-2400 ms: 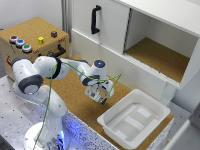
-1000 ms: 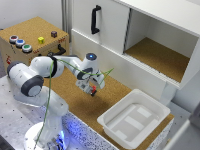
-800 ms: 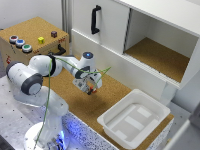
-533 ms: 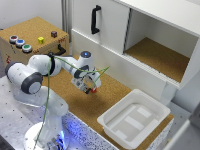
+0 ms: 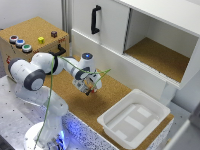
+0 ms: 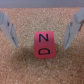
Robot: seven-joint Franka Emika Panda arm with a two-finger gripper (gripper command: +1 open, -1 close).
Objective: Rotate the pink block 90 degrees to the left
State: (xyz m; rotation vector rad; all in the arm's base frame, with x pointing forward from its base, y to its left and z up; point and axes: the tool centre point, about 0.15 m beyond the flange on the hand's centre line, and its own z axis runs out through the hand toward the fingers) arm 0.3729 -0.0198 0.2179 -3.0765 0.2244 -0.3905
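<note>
The pink block (image 6: 43, 44) is a small pinkish-red cube with black letters on its top face. It lies on the cork surface, midway between my two fingers (image 6: 10, 32). My gripper (image 6: 40, 46) is open, with a finger on each side of the block and a gap on both sides. In the exterior view the gripper (image 5: 90, 88) hangs low over the cork board in front of the white cabinet. There the block (image 5: 89, 92) shows only as a small reddish spot under the fingers.
A white tray (image 5: 150, 102) stands on the cork at the exterior view's right. A wooden box (image 5: 30, 30) at the left carries coloured buttons, a yellow cube (image 5: 41, 39) and a maroon knob (image 5: 54, 34). The cabinet has a black handle (image 5: 94, 19) and an open compartment (image 5: 155, 55).
The gripper moved from near the tray toward the exterior view's left. It is now over the block and slightly lower.
</note>
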